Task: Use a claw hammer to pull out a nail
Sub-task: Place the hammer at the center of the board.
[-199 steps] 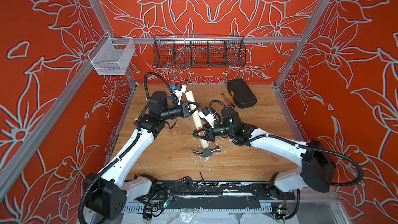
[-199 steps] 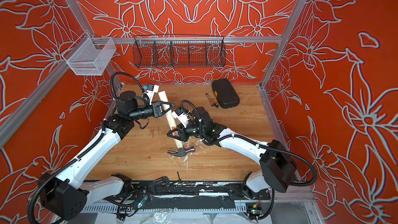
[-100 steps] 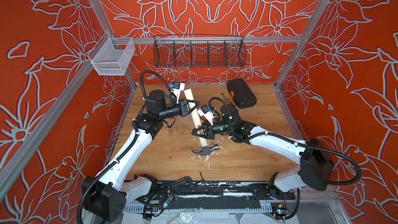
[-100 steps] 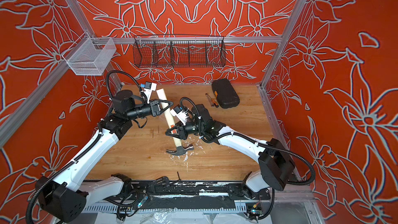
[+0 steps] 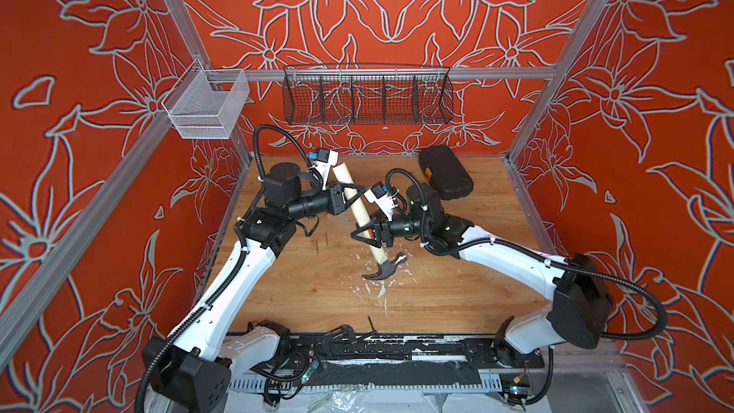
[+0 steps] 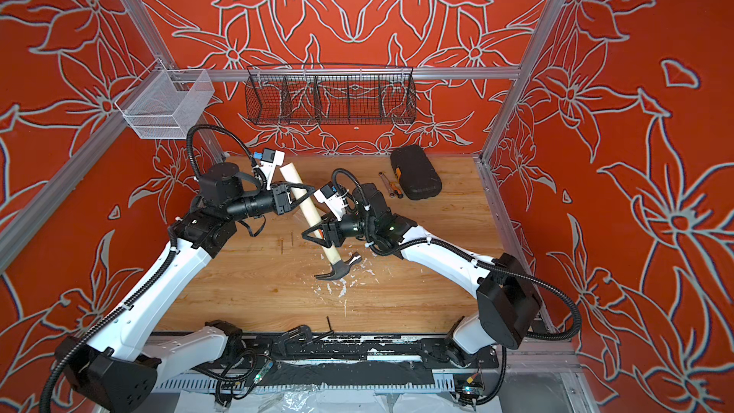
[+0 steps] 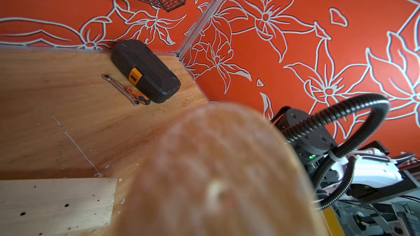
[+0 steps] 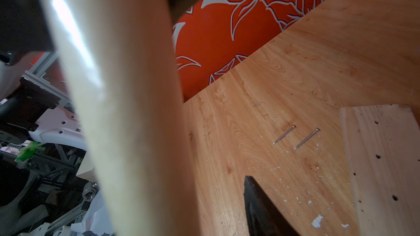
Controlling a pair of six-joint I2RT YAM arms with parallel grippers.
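Pale wood and grey steel: the claw hammer stands tilted, its head down on the wooden surface among white flecks, its handle leaning up toward the back wall. The left fingers pinch the handle high up. The right fingers sit lower, spread around it, with a gap showing in the right wrist view. Two loose nails lie flat near a holed board. A black case rests at the back, with a wrench just beside it.
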